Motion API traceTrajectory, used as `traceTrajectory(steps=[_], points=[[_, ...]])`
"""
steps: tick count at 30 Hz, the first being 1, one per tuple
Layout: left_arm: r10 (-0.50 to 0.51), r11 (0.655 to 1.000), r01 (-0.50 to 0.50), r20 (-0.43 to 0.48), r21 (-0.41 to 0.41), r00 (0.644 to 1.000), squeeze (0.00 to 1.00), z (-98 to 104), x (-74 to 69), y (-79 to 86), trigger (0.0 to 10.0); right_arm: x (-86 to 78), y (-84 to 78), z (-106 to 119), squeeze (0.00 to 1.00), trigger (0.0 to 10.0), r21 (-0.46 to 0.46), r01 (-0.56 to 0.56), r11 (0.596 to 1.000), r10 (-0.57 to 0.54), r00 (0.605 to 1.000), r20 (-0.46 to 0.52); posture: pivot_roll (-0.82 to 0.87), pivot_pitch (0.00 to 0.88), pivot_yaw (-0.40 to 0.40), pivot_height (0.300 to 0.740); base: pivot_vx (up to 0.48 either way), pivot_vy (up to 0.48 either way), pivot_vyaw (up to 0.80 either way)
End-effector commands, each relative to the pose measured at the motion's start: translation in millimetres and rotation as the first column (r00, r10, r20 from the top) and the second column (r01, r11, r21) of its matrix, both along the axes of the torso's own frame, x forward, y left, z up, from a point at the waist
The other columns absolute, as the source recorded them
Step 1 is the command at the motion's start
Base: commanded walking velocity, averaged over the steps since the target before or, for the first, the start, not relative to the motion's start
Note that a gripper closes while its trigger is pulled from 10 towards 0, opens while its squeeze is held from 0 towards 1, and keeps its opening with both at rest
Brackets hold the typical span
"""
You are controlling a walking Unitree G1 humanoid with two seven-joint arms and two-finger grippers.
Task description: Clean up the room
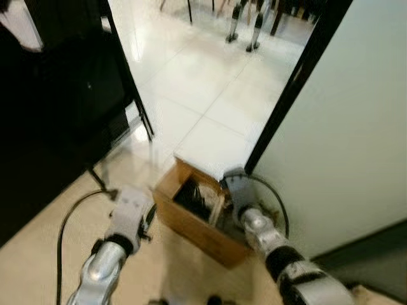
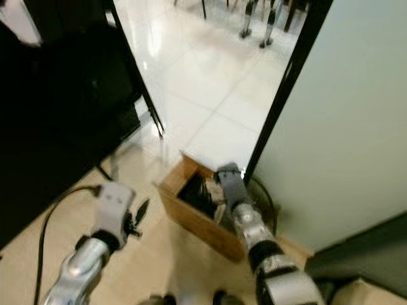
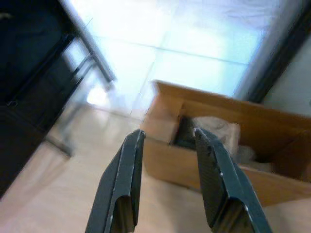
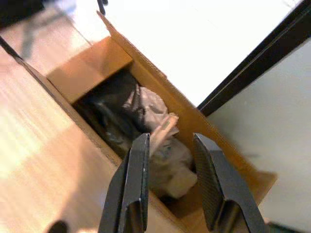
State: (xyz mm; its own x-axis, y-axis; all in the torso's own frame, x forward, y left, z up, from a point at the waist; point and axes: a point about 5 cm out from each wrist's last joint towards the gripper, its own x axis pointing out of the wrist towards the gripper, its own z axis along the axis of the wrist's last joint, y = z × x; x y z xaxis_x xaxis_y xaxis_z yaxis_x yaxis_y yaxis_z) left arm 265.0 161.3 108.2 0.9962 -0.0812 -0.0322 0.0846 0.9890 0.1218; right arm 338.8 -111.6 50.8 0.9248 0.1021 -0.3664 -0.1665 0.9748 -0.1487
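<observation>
An open brown cardboard box (image 1: 191, 223) sits on the wooden floor just ahead of me, beside a black door frame. Inside it lie crumpled white paper (image 4: 163, 162) and dark rubbish (image 4: 104, 119). My right gripper (image 4: 170, 141) hangs open above the box's inside, with nothing between its fingers; in the right eye view it (image 2: 213, 189) is over the box's right half. My left gripper (image 3: 167, 136) is also open and empty. It hovers above the floor a little to the left of the box (image 3: 252, 179), pointing toward it (image 2: 141, 211).
Dark furniture on black metal legs (image 1: 143, 114) stands at the left. Beyond the box lies glossy white tile floor (image 1: 203, 76), with chair legs (image 1: 245, 28) far off. A pale wall (image 1: 343, 127) with a black frame (image 1: 286, 95) closes the right. A black cable (image 1: 63, 229) runs by my left arm.
</observation>
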Motion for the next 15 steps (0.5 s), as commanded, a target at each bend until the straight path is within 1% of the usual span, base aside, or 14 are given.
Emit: traceTrajectory(steps=[1,3,4,5,7,8,9,10,15], points=[[0.051,0.999,-0.051,-0.098,0.006,0.994,0.0,-20,1.0,0.1,10.0,-13.1,-5.2,-11,0.0,10.0,0.075,0.077,0.994,-0.076,0.997,-0.018,-0.02,0.078,-0.02,0.74,0.0,0.0,0.0],[0.051,0.999,-0.051,-0.105,0.01,0.993,0.0,-21,3.2,-1.9,10.0,-15.6,-6.3,-12,0.0,10.0,0.086,0.097,0.992,-0.096,0.995,-0.015,-0.02,0.078,-0.02,0.74,0.0,0.0,0.0],[0.03,0.999,-0.029,-0.099,0.016,0.995,0.0,-19,7.0,-6.8,10.0,-16.4,-10.2,-12,0.0,10.0,0.059,0.108,0.992,-0.109,0.994,0.005,-0.02,0.071,-0.014,0.74,0.0,0.0,0.0],[0.03,0.999,-0.029,-0.099,0.016,0.995,0.0,-19,7.0,-6.8,10.0,-16.4,-10.2,-12,0.0,10.0,0.059,0.108,0.992,-0.109,0.994,0.005,-0.02,0.071,-0.014,0.74,0.0,0.0,0.0],[0.004,1.0,-0.002,-0.095,0.015,0.995,0.0,-18,12.8,-13.7,10.0,-15.6,-15.4,-8,0.0,10.0,0.024,0.104,0.994,-0.105,0.993,0.049,-0.03,0.067,-0.011,0.74,0.0,0.0,0.0],[0.008,1.0,-0.006,-0.095,0.015,0.995,0.0,-18,15.8,-16.5,10.0,-15.5,-17.6,-5,0.0,10.0,0.02,0.097,0.995,-0.098,0.993,0.064,-0.03,0.065,-0.009,0.74,0.0,0.0,0.0],[0.008,1.0,-0.006,-0.095,0.015,0.995,0.0,-18,15.8,-16.5,10.0,-15.5,-17.6,-5,0.0,10.0,0.02,0.097,0.995,-0.098,0.993,0.064,-0.03,0.065,-0.009,0.74,0.0,0.0,0.0],[0.017,1.0,-0.016,-0.09,0.012,0.996,0.0,-17,19.3,-18.7,10.0,-15.4,-20.0,-4,0.0,10.0,0.01,0.078,0.997,-0.078,0.995,0.064,-0.04,0.059,-0.006,0.74,0.0,0.0,0.0],[0.006,1.0,-0.004,-0.086,0.03,0.996,0.0,-19,20.7,-21.1,10.0,-16.1,-23.3,-5,0.0,10.0,-0.018,0.06,0.998,-0.059,0.997,0.048,-0.03,0.059,-0.011,0.74,0.0,0.0,0.0]])
